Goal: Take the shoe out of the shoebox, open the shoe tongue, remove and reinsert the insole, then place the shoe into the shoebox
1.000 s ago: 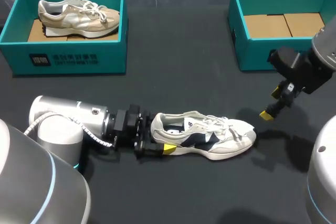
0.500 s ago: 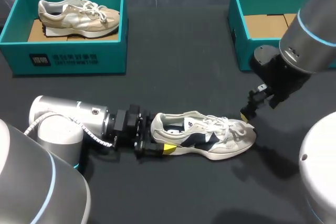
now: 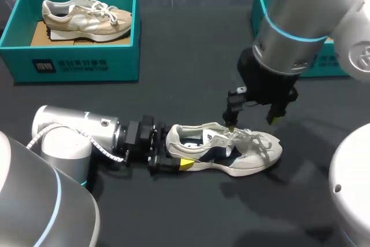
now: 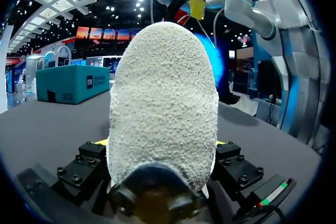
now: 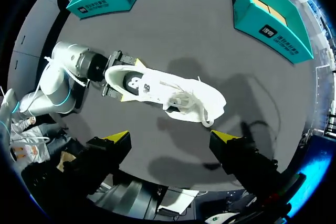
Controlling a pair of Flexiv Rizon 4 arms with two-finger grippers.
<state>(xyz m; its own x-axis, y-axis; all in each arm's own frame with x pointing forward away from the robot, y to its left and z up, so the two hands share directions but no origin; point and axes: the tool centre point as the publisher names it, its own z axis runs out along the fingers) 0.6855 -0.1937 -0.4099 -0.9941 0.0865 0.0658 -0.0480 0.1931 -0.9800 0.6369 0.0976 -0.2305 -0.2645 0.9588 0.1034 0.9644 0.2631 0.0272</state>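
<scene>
White with navy side panels, the sneaker (image 3: 225, 153) stood on its sole on the dark table (image 3: 191, 73), out of either box, with its heel towards my left arm and its toe towards my right. The left gripper (image 3: 176, 153) lay low along the table and had the heel clamped between its two fingers. A yellow tip showed against the near side of the shoe, and in the left wrist view the rough white heel stood up between the finger blocks on both sides. The right gripper (image 3: 251, 123) hung above the laces and tongue, pointing down. Its fingers were spread wide, held nothing and were clear of the shoe. In the right wrist view the whole sneaker lay ahead of the two yellow tips, laces loose over the forefoot. At the far left of the table a teal shoebox (image 3: 75, 65) held a beige sneaker (image 3: 87, 18) lying on its cardboard liner. A second teal shoebox (image 5: 273, 27) stood at the far right, well apart from the white shoe. From the head camera it was largely hidden behind the right arm.
</scene>
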